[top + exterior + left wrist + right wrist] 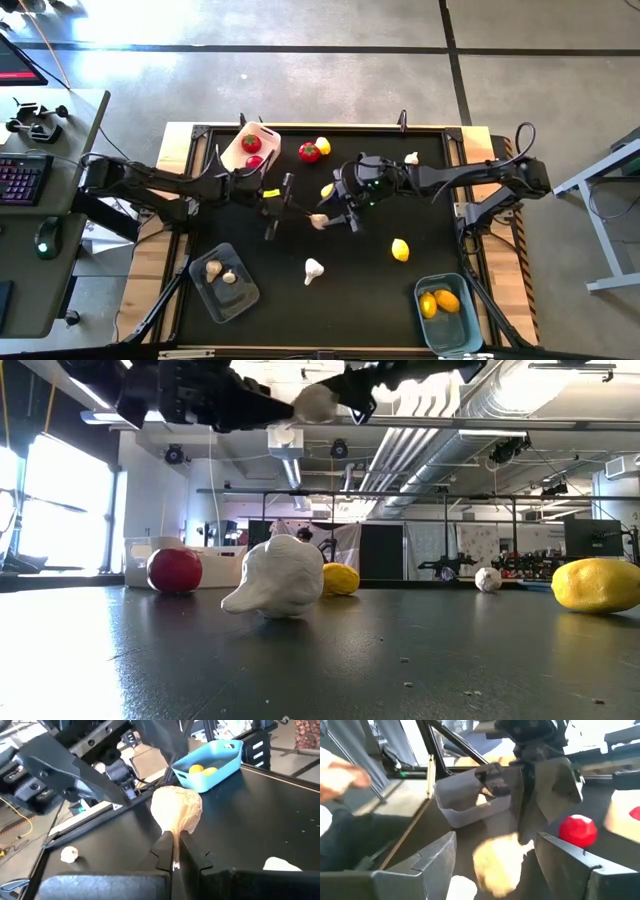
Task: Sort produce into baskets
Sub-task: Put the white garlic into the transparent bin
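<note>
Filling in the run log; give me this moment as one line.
stage: mid-air handover | left end effector: shut on whitish-beige garlic bulb stem | right end effector: open, straddling bulb

My left hand (300, 213) is reaching rightward, fingers (165, 851) pinched on the stem of a garlic bulb (319, 221). My right hand (345, 208) faces it just beyond the bulb, fingers (425, 862) spread wide, both raised above the tabletop

garlic bulb (318, 221) held mid-table between both arms; lemons (438, 301) in near-right tub (447, 315)
</note>
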Robot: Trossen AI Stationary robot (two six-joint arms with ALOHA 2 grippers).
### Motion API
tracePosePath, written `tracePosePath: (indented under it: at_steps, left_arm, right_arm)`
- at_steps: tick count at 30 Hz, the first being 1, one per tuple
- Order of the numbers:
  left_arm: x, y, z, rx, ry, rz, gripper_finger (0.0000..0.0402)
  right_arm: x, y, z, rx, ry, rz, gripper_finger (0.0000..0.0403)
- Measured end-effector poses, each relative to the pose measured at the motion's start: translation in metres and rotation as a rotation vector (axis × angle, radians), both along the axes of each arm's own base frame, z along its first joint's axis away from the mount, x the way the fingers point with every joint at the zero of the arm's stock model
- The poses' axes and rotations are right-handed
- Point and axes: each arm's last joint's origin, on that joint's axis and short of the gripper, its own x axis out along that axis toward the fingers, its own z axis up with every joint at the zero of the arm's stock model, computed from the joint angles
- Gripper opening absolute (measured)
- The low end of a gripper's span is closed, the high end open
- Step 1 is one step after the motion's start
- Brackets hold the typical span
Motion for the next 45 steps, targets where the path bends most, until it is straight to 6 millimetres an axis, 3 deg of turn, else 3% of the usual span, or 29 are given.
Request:
tracePosePath:
  at_steps: [9, 17, 23, 29, 34, 45]
  left_arm:
    - [-0.033, -0.016, 0.021, -0.076, 0.105, -0.005, 0.0]
    - [-0.055, -0.048, 0.042, -0.136, 0.456, 0.072, 0.0]
    - [-0.077, -0.074, 0.053, -0.27, 0.726, 0.084, 0.0]
    - [-0.099, -0.097, 0.043, -0.379, 0.972, 0.154, 0.0]
    - [-0.111, -0.113, 0.03, -0.397, 1.065, 0.165, 0.0]
    - [-0.128, -0.117, -0.003, -0.331, 1.163, 0.251, 0.0]
  right_arm:
    - [-0.002, -0.012, -0.013, -0.183, 0.056, -0.122, 0.0249]
    - [-0.005, -0.018, -0.03, -0.22, 0.023, -0.186, 0.0178]
    - [-0.006, -0.019, -0.037, -0.233, 0.004, -0.188, 0.0152]
    - [-0.007, -0.022, -0.039, -0.244, -0.001, -0.19, 0.015]
    - [-0.007, -0.025, -0.039, -0.268, -0.005, -0.191, 0.015]
    - [-0.008, -0.032, -0.039, -0.268, -0.002, -0.213, 0.015]
